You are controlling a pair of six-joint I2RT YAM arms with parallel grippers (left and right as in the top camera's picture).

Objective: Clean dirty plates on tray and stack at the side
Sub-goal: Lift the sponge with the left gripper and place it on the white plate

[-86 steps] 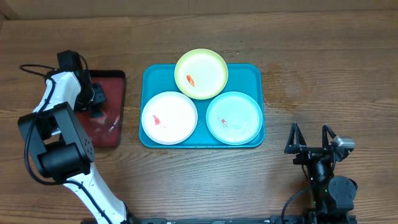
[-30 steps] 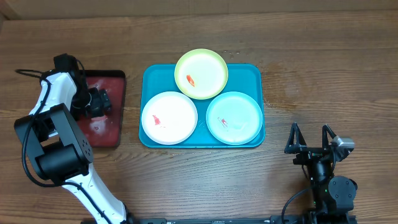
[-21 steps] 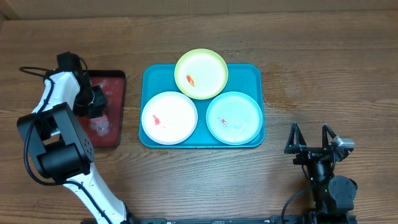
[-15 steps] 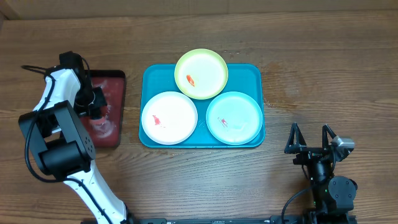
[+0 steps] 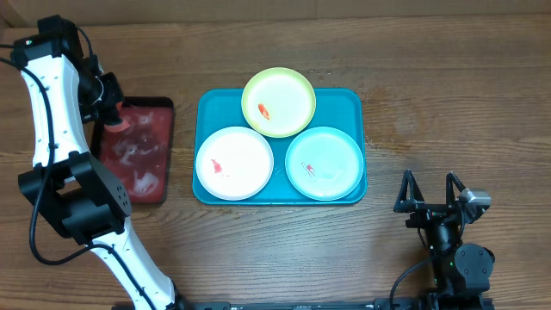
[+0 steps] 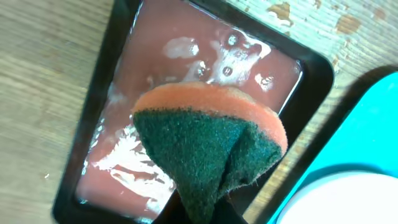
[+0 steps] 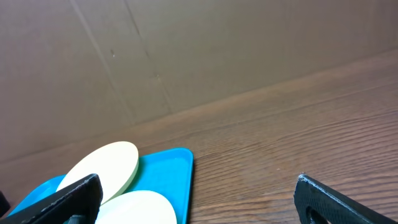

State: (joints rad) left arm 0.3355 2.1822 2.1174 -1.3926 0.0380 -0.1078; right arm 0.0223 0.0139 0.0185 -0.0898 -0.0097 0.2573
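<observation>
Left end effector (image 6: pixel 198 211): mine, closed tight on a sponge (image 6: pixel 205 143). The sponge is orange with a dark green scouring face, is folded in the grip, and hangs above the red tray (image 6: pixel 102 81).
Red tray: small and dark, with a wet, foamy film on its floor. It lies just left of the blue tray (image 5: pixel 349 96), not touching it.
Right end effector (image 5: pixel 427 191): fingers spread wide and holding nothing, at the near right of the worktop (image 5: pixel 448 86), well apart from the plates.
Blue tray: mid-worktop, carrying all three plates.
Plates: white plate (image 5: pixel 234 164) near left, mint plate (image 5: pixel 324 164) near right, yellow-green plate (image 5: pixel 278 102) at the back, overlapping the far rim. Each has a red smear, and none is stacked aside yet.
Step in hand: by my judgement the sponge is wetted and the first wipe is not begun.
Next move: carry the sponge to the white plate, the nearest, and press it flat on the smear. The light plate may slide.
</observation>
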